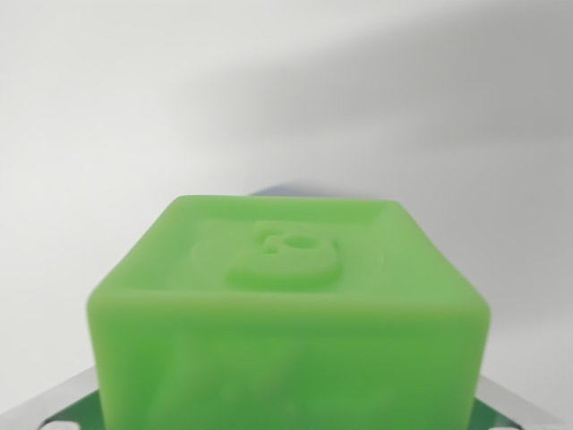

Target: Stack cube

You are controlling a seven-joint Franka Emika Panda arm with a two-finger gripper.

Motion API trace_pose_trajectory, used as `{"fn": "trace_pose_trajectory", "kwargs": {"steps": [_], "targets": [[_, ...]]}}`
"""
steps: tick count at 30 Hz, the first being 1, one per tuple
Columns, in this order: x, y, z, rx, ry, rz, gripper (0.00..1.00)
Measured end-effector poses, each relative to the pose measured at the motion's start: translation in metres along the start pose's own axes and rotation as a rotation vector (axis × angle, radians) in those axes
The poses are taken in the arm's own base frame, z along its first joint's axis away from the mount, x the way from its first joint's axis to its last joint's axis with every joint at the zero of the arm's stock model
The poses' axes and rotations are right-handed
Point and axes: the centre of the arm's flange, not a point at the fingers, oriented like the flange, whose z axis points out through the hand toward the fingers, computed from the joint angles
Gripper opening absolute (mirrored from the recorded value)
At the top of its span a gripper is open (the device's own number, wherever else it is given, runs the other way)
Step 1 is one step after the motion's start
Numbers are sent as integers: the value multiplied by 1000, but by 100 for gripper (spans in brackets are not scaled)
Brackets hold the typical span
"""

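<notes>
1. wrist view: a green cube (288, 313) fills the lower middle of the frame, very close to the camera and slightly soft in focus.
2. its upper face tilts away toward the top of the frame and carries a raised rim with an embossed figure (286, 255) in the middle, a rounded shape with a small hole.
3. the near face of the cube runs down past the bottom edge of the frame, so its base is out of sight.
4. at the lower left and lower right corners, parts of the tool (67, 408) show as pale grey edges with dark green patches and small white dots; they sit just beside the cube's lower sides.
5. the tool's fingers are clamped on the cube.
6. just behind the cube's far edge, at centre frame, a thin sliver of something blue (282, 190) peeks out; its shape is hidden.
7. the counter (134, 98) is plain white, with a broad soft grey shadow (421, 125) across the upper right of the frame.
</notes>
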Motion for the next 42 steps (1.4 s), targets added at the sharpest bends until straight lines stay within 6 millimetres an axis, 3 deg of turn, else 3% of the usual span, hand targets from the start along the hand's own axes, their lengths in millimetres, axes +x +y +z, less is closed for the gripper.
{"fn": "trace_pose_trajectory", "kwargs": {"steps": [28, 42], "targets": [[-36, 22, -29, 1, 1, 234, 0], [-37, 22, 15, -8, 1, 238, 0]]}}
